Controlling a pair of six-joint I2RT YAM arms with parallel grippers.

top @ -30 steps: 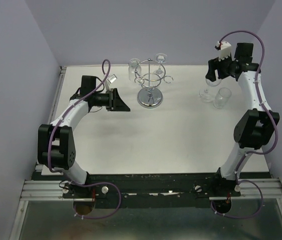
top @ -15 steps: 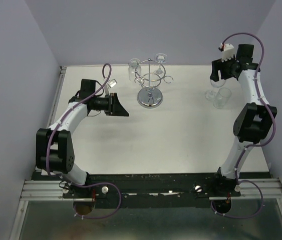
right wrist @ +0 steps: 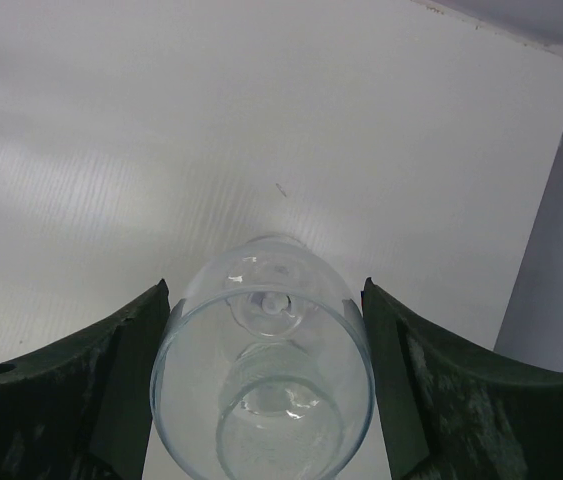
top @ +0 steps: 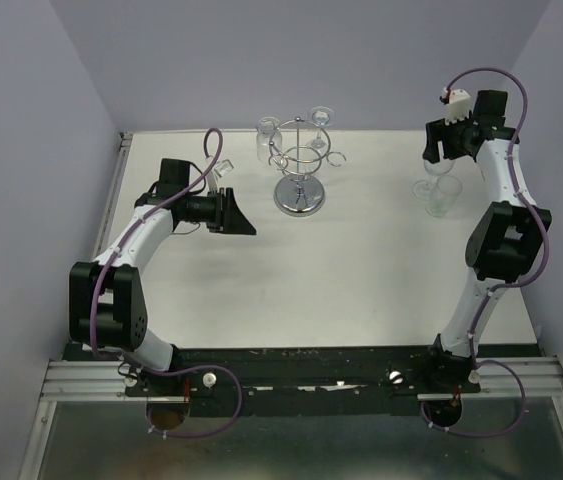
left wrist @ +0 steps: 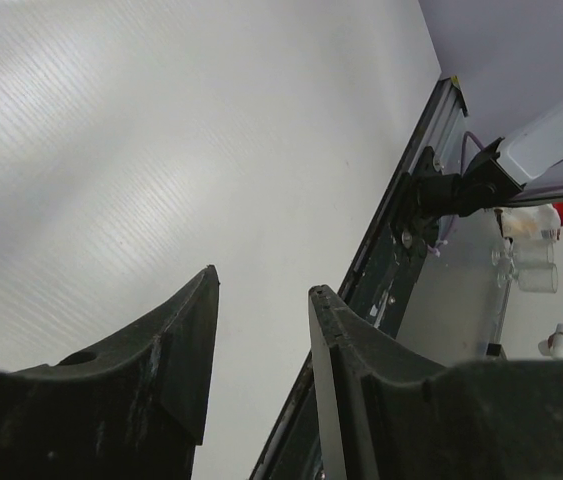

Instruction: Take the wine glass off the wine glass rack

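Wine glass (right wrist: 261, 400) stands upright between jaws of right gripper (right wrist: 265, 285) (contact unclear).

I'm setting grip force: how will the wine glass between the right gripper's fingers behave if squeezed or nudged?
The wine glass looks thin-walled and clear, so probably fragile under a hard squeeze. Its smooth round bowl may slip against the right gripper's flat fingers. Tall on a thin stem, it would likely tip if pushed.

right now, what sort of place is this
Probably a robot lab test cell: two arms bolted to a rail at a white table, plain lilac walls around it, a chrome wine glass rack on it.
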